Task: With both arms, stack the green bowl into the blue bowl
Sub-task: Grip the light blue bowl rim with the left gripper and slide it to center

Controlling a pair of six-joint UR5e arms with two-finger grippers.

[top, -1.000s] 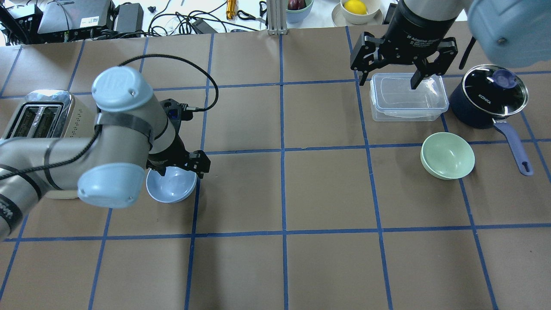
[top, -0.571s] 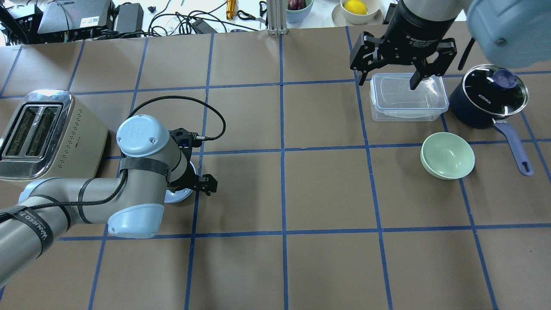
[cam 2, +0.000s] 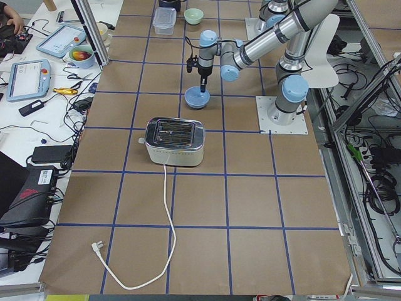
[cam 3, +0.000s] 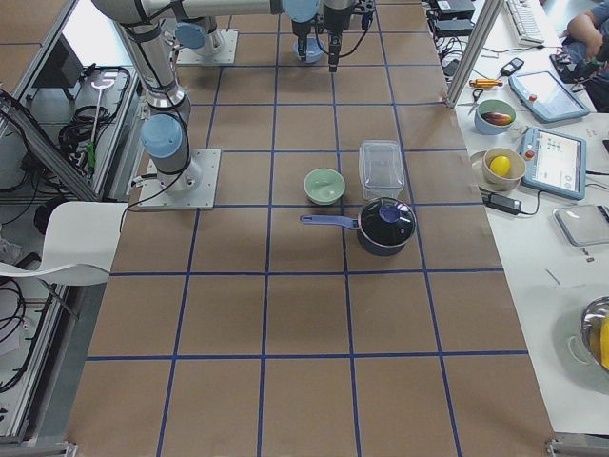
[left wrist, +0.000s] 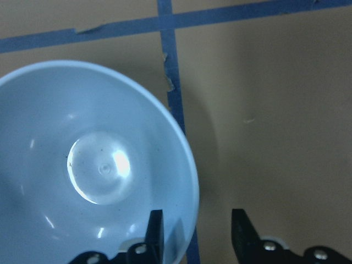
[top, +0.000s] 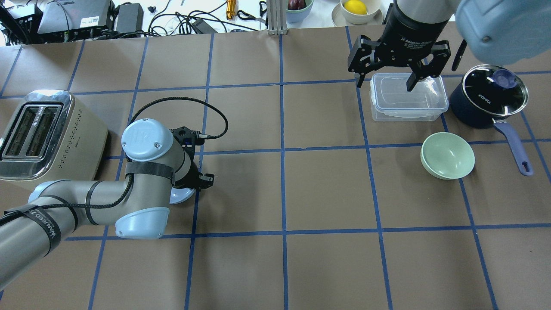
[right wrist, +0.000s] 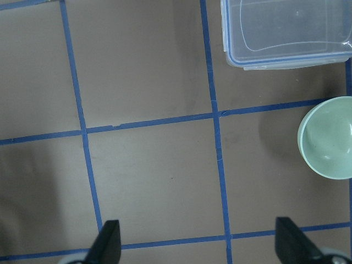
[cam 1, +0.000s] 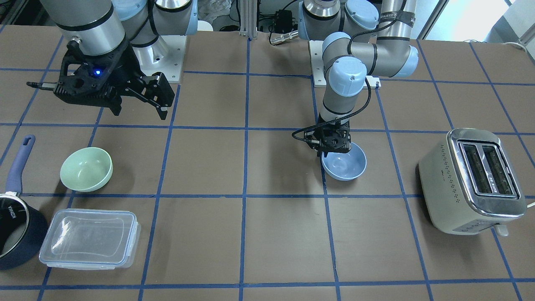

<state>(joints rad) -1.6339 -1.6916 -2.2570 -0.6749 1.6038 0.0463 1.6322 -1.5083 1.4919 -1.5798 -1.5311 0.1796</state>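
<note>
The pale blue bowl (cam 1: 347, 166) stands upright on the table, mostly hidden under my left arm in the overhead view (top: 181, 196). My left gripper (cam 1: 332, 153) is low at its rim. In the left wrist view (left wrist: 197, 234) one finger is inside the blue bowl (left wrist: 93, 176) and one outside, with a gap on both sides of the rim. The mint-green bowl (top: 447, 155) stands upright and free on the right side (cam 1: 86, 169). My right gripper (top: 389, 76) hangs open and empty, high above the table beyond the green bowl (right wrist: 327, 137).
A clear lidded container (top: 407, 97) and a navy saucepan with a glass lid (top: 488, 97) stand just behind the green bowl, the pan's handle (top: 514, 148) beside it. A toaster (top: 43, 133) stands left of the blue bowl.
My left arm has swung down over the blue bowl and lowered; its fingers have narrowed around the rim. My right gripper has barely drifted. Both bowls stay put.
</note>
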